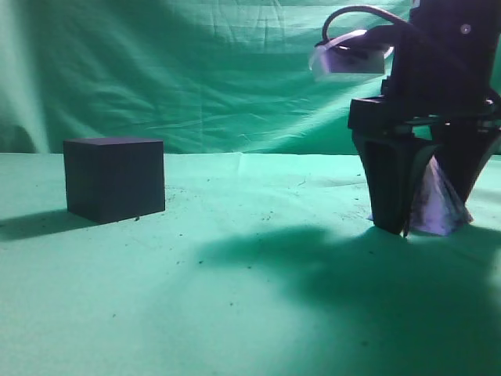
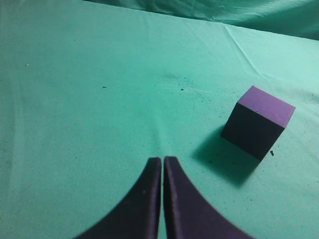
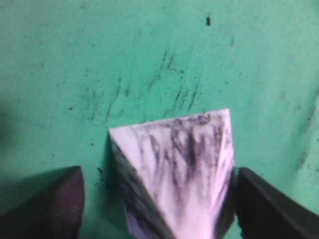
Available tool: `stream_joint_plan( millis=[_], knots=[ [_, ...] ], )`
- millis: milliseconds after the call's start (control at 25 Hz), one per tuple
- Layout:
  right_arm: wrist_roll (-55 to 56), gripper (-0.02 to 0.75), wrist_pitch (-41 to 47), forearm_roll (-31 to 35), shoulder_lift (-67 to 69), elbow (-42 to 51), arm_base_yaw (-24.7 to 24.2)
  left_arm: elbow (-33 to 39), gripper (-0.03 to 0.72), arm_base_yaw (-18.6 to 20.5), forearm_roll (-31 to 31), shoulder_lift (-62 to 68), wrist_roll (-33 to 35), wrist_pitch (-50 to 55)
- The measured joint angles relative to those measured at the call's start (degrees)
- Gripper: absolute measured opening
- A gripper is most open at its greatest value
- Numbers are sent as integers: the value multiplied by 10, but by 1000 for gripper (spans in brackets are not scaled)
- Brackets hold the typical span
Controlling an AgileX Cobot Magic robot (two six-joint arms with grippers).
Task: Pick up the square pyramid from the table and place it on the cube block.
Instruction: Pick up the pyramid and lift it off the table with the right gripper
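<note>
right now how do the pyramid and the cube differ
The square pyramid is pale white-lilac with dark marbled streaks; the cube block is plain and very dark, its top purple in the left wrist view.
The pyramid tapers to a point; the cube is flat-topped.
The pyramid sits between the right gripper's open fingers; the cube stands alone at the left, nothing near it.
Both rest on the green table and look similar in height.
</note>
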Motion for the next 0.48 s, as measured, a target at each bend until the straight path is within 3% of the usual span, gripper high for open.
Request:
stream_joint_plan(
  millis=[200, 240, 280, 480],
  knots=[
    [1, 394, 4, -3, 6, -6, 0, 0, 0, 0, 0, 0, 0, 0],
    [1, 408, 10, -5, 6, -9, 0, 0, 0, 0, 0, 0, 0, 0],
    [1, 366, 16, -7, 6, -14, 1, 0, 0, 0, 0, 0, 0, 0],
    [4, 378, 62, -29, 17, -55, 3, 0, 0, 0, 0, 0, 0, 0]
  ],
)
